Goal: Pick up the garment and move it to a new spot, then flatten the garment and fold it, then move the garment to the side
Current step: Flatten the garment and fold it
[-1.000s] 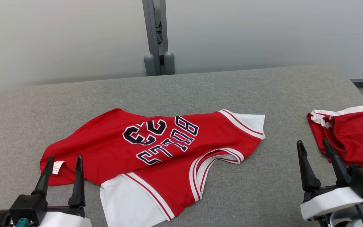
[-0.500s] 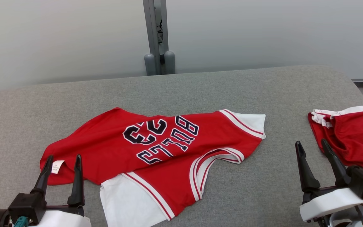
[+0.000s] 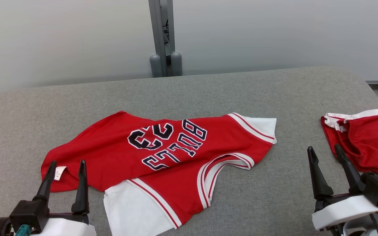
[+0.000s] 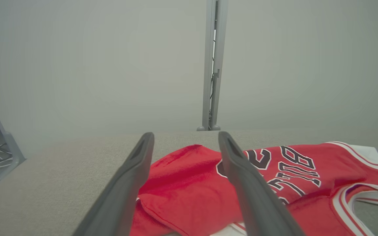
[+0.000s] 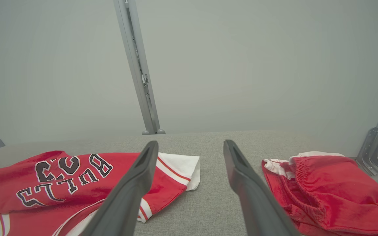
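While the jersey [image 3: 116, 154] lies rumpled, left gripper [image 3: 67, 162] and right gripper [image 3: 323, 147] gape — empty.

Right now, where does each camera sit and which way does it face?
Head view: on the head, facing forward and down at the jersey on the table; left hand and right hand open, bottom corners.
Left wrist view: on that wrist, along its own fingers, across the jersey.
Right wrist view: likewise, its fingers between jersey and shorts.
All share the jersey and post.
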